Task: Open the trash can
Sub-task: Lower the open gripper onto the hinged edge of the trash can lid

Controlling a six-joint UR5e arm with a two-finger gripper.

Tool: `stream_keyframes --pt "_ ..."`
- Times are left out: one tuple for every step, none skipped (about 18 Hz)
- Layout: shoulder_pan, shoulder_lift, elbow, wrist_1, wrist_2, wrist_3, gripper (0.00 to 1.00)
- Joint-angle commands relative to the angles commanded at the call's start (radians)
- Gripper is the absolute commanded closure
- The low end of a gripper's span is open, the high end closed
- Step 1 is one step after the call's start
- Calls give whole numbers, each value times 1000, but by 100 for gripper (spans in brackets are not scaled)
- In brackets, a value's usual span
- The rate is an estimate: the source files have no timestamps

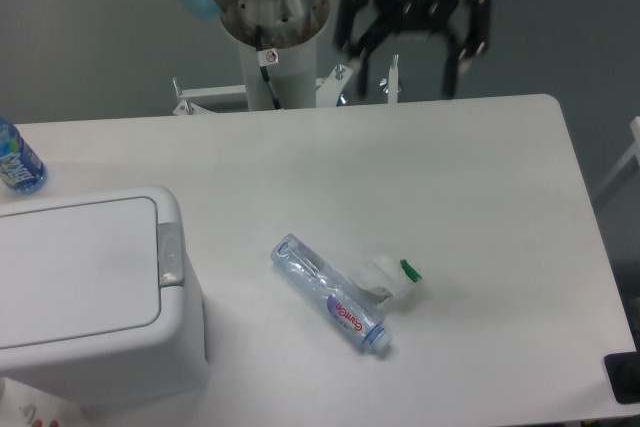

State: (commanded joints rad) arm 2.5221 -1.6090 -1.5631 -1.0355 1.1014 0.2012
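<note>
Fingers (463, 42) of the gripper (405, 52) were spread wide above the surface's (450, 187) far edge, holding nothing; the trash can (90, 297) sat closed at near left, its grey latch (170, 252) facing right, untouched.

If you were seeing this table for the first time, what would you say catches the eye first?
The big white trash can at the near left corner dominates, with its lid shut and a small grey latch on its right rim. Next comes the clear plastic bottle lying on its side mid-table beside a crumpled white scrap. Above the far edge hangs the black gripper, jaws spread wide.
</note>
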Motion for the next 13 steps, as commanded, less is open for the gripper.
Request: stream_keyframes --pt "-22 -23 -6 5 -6 -14 0" --pt "-46 -52 -6 18 -8 -32 0" --pt "-78 -84 -2 37 -12 -52 0" --pt "-107 -113 4 60 -17 -98 0" --pt "-118 -135 12 90 -18 -164 0" --pt "-120 -150 23 115 -18 -243 0" --pt "-121 -166 31 124 -18 -308 0" --pt "-129 -178 34 127 -18 -336 0" --pt "-146 -183 34 132 -17 -341 0" --pt "-157 -192 35 138 -18 -347 0" --pt "-163 -192 37 141 -18 -355 0" --pt "-164 -192 35 141 -18 -368 0" --pt "-167 -189 34 141 -18 -371 0"
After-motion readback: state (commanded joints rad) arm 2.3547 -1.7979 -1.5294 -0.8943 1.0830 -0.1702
